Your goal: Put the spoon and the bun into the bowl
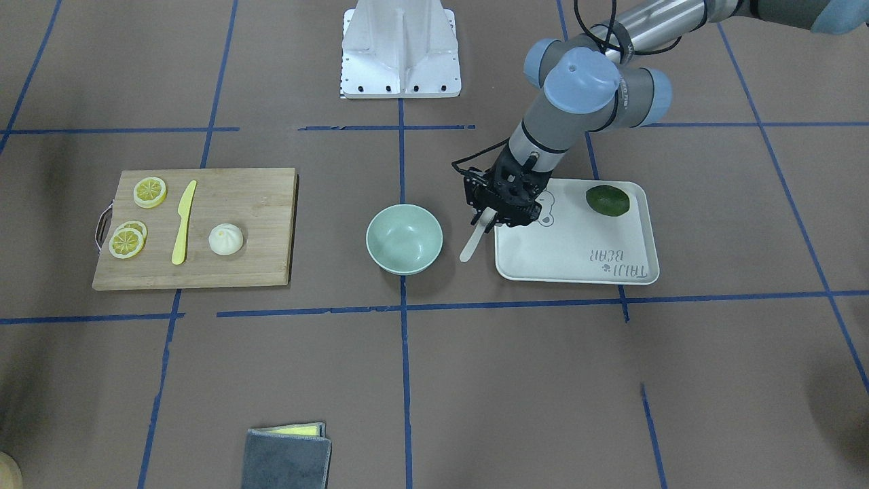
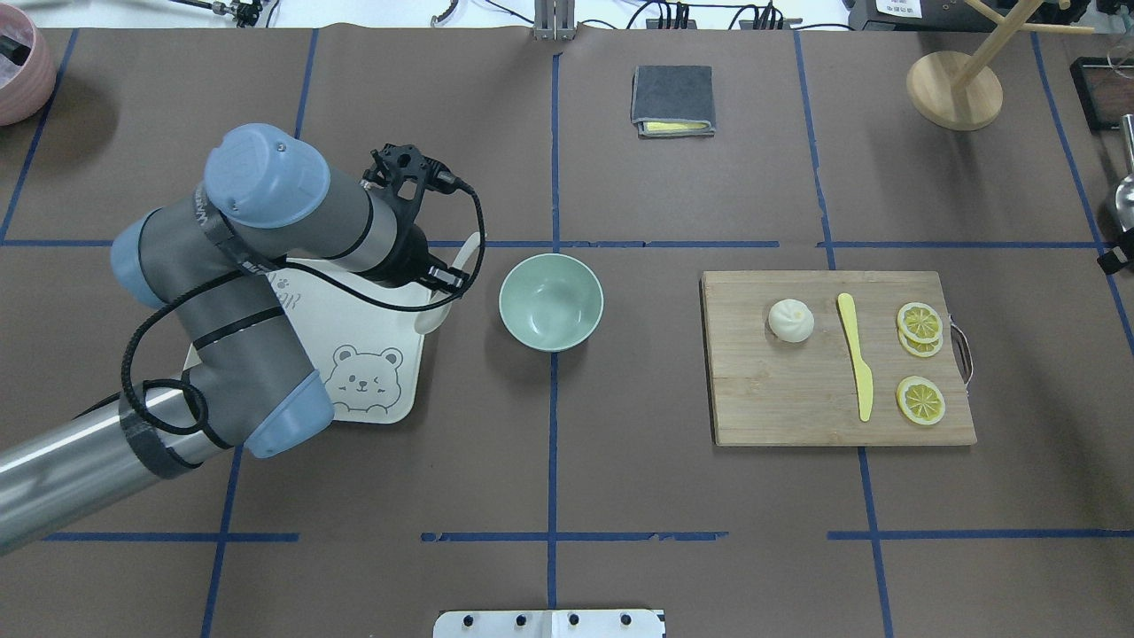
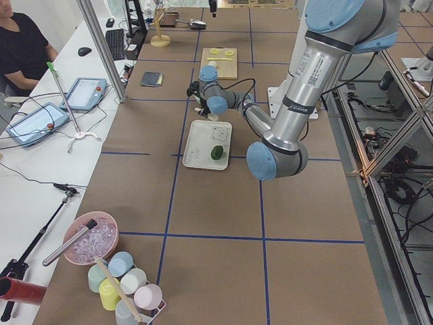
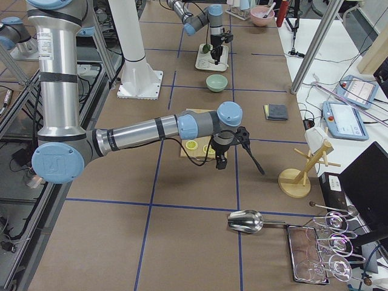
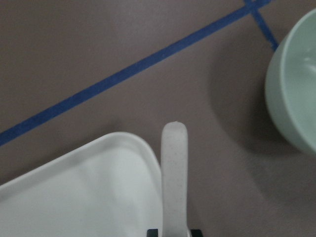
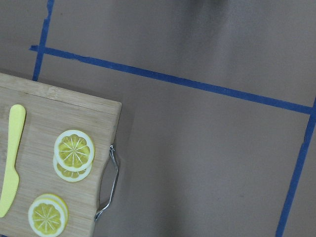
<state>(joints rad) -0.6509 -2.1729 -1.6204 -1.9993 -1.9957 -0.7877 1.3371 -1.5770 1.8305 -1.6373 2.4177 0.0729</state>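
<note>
My left gripper (image 1: 487,219) is shut on the pale spoon (image 1: 473,239) near its scoop. It holds the spoon tilted over the corner of the bear-print tray (image 1: 577,258), and the handle points at the table beside the mint-green bowl (image 1: 404,239). In the left wrist view the spoon handle (image 5: 174,173) juts out past the tray's rim (image 5: 74,192), with the bowl (image 5: 296,98) to the right. The bun (image 1: 225,240) lies on the wooden cutting board (image 1: 258,204). My right gripper (image 4: 218,159) hovers past the board's handle end. I cannot tell whether it is open.
A yellow knife (image 1: 183,223) and lemon slices (image 1: 149,192) lie on the board beside the bun. A dark green fruit (image 1: 607,200) sits on the tray. A folded grey cloth (image 1: 286,456) lies at the operators' side. The robot base (image 1: 400,51) stands behind the bowl.
</note>
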